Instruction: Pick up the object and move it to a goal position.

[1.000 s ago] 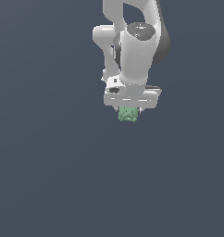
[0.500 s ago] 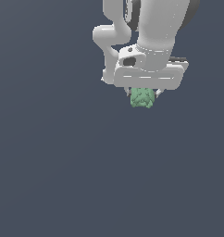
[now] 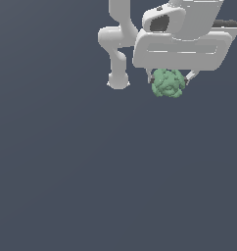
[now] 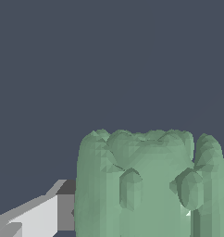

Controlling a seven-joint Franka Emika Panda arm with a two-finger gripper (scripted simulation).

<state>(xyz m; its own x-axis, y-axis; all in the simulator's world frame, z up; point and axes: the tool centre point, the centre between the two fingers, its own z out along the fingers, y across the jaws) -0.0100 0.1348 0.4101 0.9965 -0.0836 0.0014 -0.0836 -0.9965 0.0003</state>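
So the object, a lumpy mint-green blob, is seen hanging right under the white gripper, pinched between two fingers that poke out on either side of it. The gripper is closed on it: the blob is squeezed from both sides and nothing is seen underneath holding it up, so it's judged to be lifted and carried by the grip alone. In the wrist view the object fills most of the lower part of the picture, with one pale finger shown pressed up against its side; the other finger is hidden behind the blob there.

Why it's held this way: the blob is narrower than the hand, so a side pinch across the middle makes sense, and the bumpy surface probably gives the pads something to bite on. A bit of slip could still be expected, since lumps mean contact on only a few high spots. That's a guess, not something shown.

The arm is seen bending down from the upper part of the exterior view, with the wide hand body sitting over the object.

As for the surroundings, not much can be said. Everything around is a flat, dark slate-grey surface with no edges, markings or shadows to be made out, and no goal marker is shown anywhere. How high the object is above the surface can't be told.
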